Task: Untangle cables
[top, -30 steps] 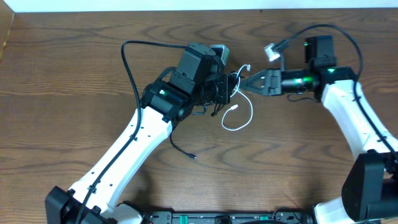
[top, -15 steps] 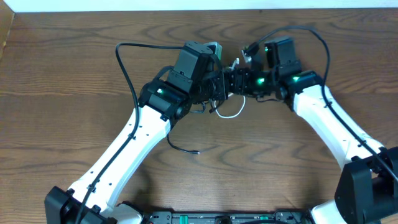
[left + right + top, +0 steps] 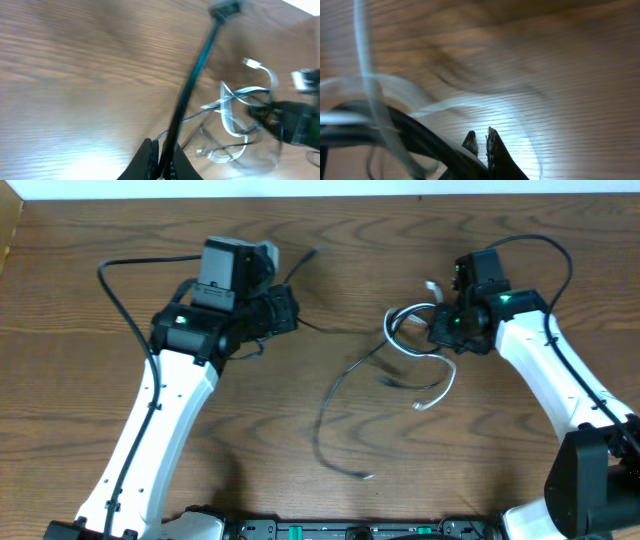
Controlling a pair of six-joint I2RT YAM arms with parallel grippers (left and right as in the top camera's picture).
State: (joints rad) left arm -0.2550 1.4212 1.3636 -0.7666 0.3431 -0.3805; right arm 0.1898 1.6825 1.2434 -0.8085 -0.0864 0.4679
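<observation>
Nearest me the black cable [image 3: 335, 415] trails loose across the table [image 3: 80, 380], pinched shut in the left end effector [image 3: 287, 310], while the right end effector [image 3: 437, 330] grips the white cable [image 3: 440, 385], still looped with black: partly untangled.

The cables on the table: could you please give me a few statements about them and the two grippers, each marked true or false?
1. The left gripper pinches the black cable. True.
2. The white cable is coiled by the left arm. False: it lies by the right gripper.
3. Both arms are side by side mid-table. False: they are apart.
4. A black cable stretch trails toward the table's front edge. True.
</observation>
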